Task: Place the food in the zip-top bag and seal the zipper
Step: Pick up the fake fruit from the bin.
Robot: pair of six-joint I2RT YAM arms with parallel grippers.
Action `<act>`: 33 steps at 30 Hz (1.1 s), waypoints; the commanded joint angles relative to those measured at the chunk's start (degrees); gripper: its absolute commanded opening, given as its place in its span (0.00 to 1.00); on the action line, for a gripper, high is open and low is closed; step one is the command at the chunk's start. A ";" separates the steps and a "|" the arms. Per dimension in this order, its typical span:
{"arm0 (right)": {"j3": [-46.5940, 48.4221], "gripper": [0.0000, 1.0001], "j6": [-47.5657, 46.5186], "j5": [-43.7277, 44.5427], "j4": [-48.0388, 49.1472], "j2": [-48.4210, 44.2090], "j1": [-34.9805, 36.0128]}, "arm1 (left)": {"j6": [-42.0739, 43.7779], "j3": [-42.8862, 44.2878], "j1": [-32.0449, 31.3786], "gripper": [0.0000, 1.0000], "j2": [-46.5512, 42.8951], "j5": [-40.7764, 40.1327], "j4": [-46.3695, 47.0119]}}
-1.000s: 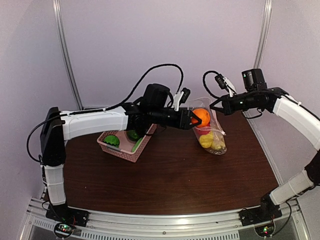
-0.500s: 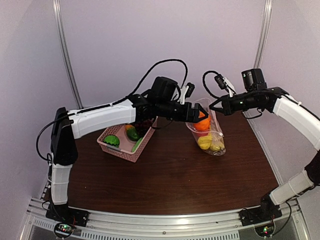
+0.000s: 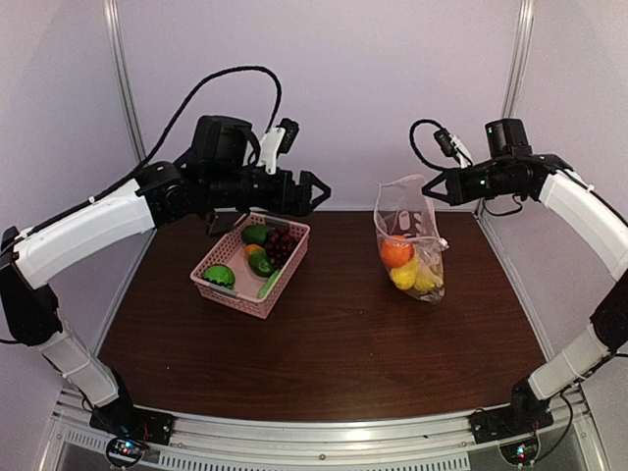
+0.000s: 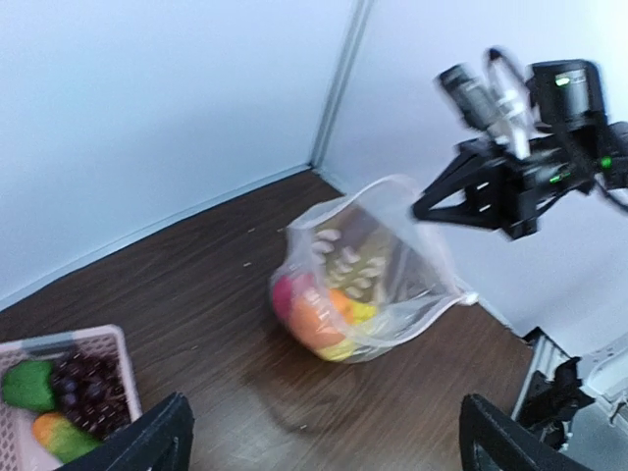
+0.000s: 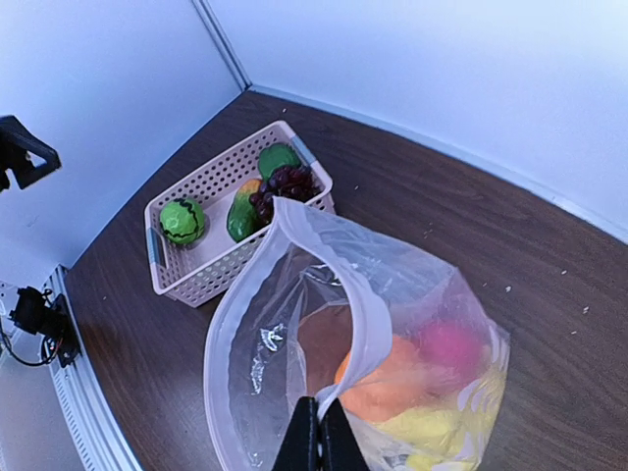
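Left claw (image 3: 319,189): released, fingers spread wide with nothing between them, hanging in the air above the far end of the pink lattice basket (image 3: 231,294). Right claw (image 3: 425,193): clenched on the mouth edge of the zip-top bag (image 3: 417,231), pinching the zipper (image 5: 363,314) strip (plainest in the right wrist view) and holding the mouth up and gaping. Bag bottom resting on the dark wooden counter (image 3: 334,343), right of centre, well apart from the basket. Inside the bag: an orange (image 3: 395,253), yellow pieces (image 3: 410,277) beneath it, a pink-red piece (image 5: 449,345) beside them. In the basket: dark grapes (image 3: 281,242), a round green piece (image 3: 219,276) at the near-left corner, more green pieces (image 3: 259,263) just beside the grapes.
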 commanded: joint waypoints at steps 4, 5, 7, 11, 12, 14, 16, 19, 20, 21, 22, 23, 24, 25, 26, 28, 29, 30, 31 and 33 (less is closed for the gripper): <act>1.47 0.00 -4.79 10.74 0.11 -2.34 -2.24 | -5.18 -13.93 10.36 0.90 -2.92 -15.76 -18.74; 0.71 0.00 -5.65 9.53 -1.12 -1.29 -2.22 | -5.65 -15.81 11.46 0.88 -3.38 -16.67 -19.81; -0.48 0.00 -6.74 6.64 -3.00 -0.24 -2.29 | -6.30 -17.94 12.64 0.85 -3.98 -18.30 -21.80; -5.08 0.00 -4.25 6.53 3.18 -3.70 -1.82 | -6.83 -18.52 13.05 0.80 -2.26 -21.03 -26.54; -4.41 0.00 -4.49 6.75 2.54 -3.56 -1.72 | -7.05 -17.96 13.09 0.80 -1.15 -22.15 -28.01; -3.33 0.00 -5.01 6.21 0.95 -2.95 -1.68 | -7.19 -17.21 13.33 0.81 1.11 -23.58 -30.06; -3.68 0.00 -5.11 5.51 0.52 -2.99 -1.63 | -6.93 -17.03 13.65 0.81 2.93 -24.24 -30.16; -4.95 0.00 -5.09 5.45 0.95 -3.66 -1.37 | -6.73 -16.95 14.24 0.81 4.65 -26.01 -29.24; -5.37 0.00 -4.99 5.34 1.06 -3.87 -1.34 | -6.46 -16.82 14.62 0.81 5.26 -25.96 -28.75; -5.83 0.00 -4.88 5.17 1.28 -4.06 -1.30 | -6.36 -16.47 15.24 0.81 5.87 -25.94 -28.38; -6.28 0.00 -4.77 4.94 1.48 -4.28 -1.21 | -6.31 -16.09 15.86 0.81 6.61 -26.15 -28.00; -6.57 0.00 -4.72 4.85 1.58 -4.43 -1.17 | -6.17 -15.54 16.36 0.81 7.31 -26.46 -27.61; -6.76 0.00 -4.67 4.77 1.67 -4.57 -1.17 | -6.06 -14.92 16.82 0.81 8.23 -26.94 -27.36; -6.87 0.00 -4.60 4.64 1.67 -4.68 -1.17 | -5.93 -14.20 17.13 0.81 9.26 -27.24 -27.22; -7.00 0.00 -4.55 4.51 1.70 -4.75 -1.09 | -5.70 -13.40 17.48 0.81 10.37 -27.58 -27.26; -7.01 0.00 -4.41 4.40 1.70 -5.05 -1.08 | -5.36 -11.74 17.87 0.81 12.84 -28.26 -27.54; -7.01 0.00 -4.37 4.33 1.70 -5.10 -1.09 | -5.23 -11.29 17.92 0.81 14.19 -28.74 -28.02; -6.95 0.00 -4.31 4.29 1.62 -5.21 -1.00 | -4.97 -10.74 17.97 0.81 15.41 -29.41 -28.23; -6.99 0.00 -4.33 4.27 1.61 -5.44 -0.95 | -4.81 -10.48 18.01 0.81 16.52 -30.05 -28.24; -7.03 0.00 -4.33 4.30 1.54 -5.59 -0.99 | -4.52 -10.07 18.33 0.81 18.96 -30.86 -28.24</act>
